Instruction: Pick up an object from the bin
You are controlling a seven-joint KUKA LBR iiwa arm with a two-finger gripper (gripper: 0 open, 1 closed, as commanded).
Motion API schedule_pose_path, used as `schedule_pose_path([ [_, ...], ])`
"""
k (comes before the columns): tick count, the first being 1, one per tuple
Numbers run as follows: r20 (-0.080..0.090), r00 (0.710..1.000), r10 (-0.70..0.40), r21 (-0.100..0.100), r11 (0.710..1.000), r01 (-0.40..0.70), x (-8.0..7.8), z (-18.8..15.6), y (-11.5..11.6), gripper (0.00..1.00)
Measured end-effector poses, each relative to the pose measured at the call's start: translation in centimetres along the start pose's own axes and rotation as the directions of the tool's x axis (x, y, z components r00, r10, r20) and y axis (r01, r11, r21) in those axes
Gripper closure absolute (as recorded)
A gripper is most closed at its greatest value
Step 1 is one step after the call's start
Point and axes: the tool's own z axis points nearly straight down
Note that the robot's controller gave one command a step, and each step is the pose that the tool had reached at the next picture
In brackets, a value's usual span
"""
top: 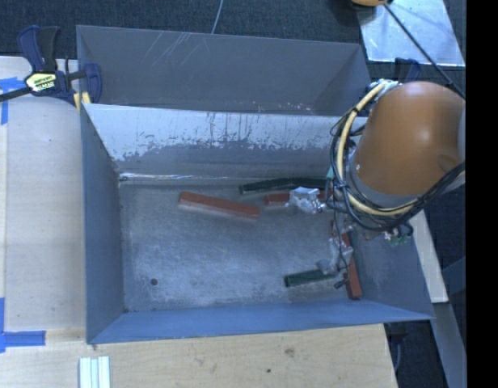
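Observation:
My gripper [341,247] hangs low at the right side of the bin, mostly hidden under the arm's cover. Just below it a short dark green stick [307,278] lies flat on the floor. A red-brown stick [352,281] leans by the right wall next to it. At the gripper's upper left is one of its own silvery fingers, touching a short reddish bit [276,200].
Near the back wall lies a long dark green stick [268,187]. A longer red-brown stick [218,207] rests left of centre. The rest of the left half of the bin floor is bare metal. The arm and its cables cover the bin's right rim.

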Motion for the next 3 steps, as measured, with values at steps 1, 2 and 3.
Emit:
schedule_pose_path([
  [1, -0.006, 1.0, 0.024, -0.002, 1.0, -0.024, 0.1, 7.0, -3.2, 0.0],
  [2, -0.011, 0.996, -0.086, -0.007, 0.996, 0.086, 0.5, 11.6, -1.8, 0.0],
  [3, -0.009, 0.975, -0.223, -0.007, 0.975, 0.222, 2.0, 14.3, -2.9, 1.0],
])
